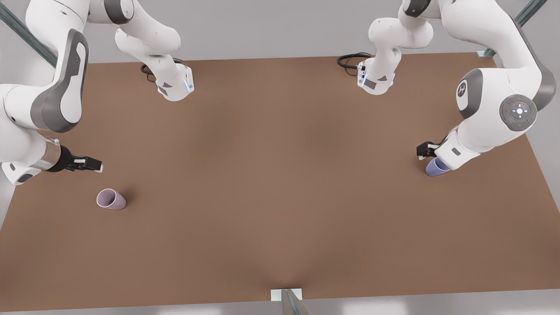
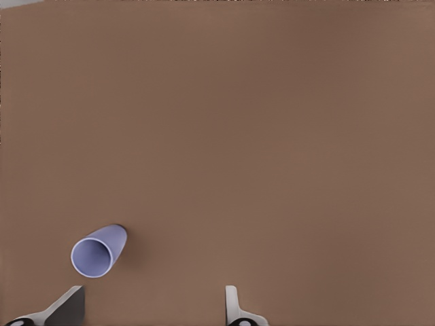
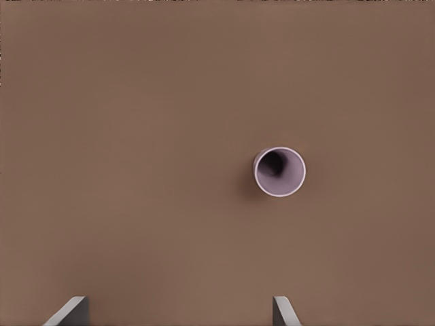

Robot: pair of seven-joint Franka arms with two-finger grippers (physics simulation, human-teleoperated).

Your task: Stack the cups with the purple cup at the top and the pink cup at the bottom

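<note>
Front view: nothing stacked yet. Pink cup standing alone on the counter, well apart from the purple cup. Right end effector poised near the pink cup, left end effector right beside the purple one.

Left wrist view: purple cup loose, fingers spread wide.

Right wrist view: pink cup ungripped, fingers apart.

Count: two cups, two arms. Lifting and nesting all still to do.

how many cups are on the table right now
2. The pale pink-mauve tapered cup stands at the front view's left, near the right gripper; the blue-violet tapered cup at its right, beside the left gripper.
</note>
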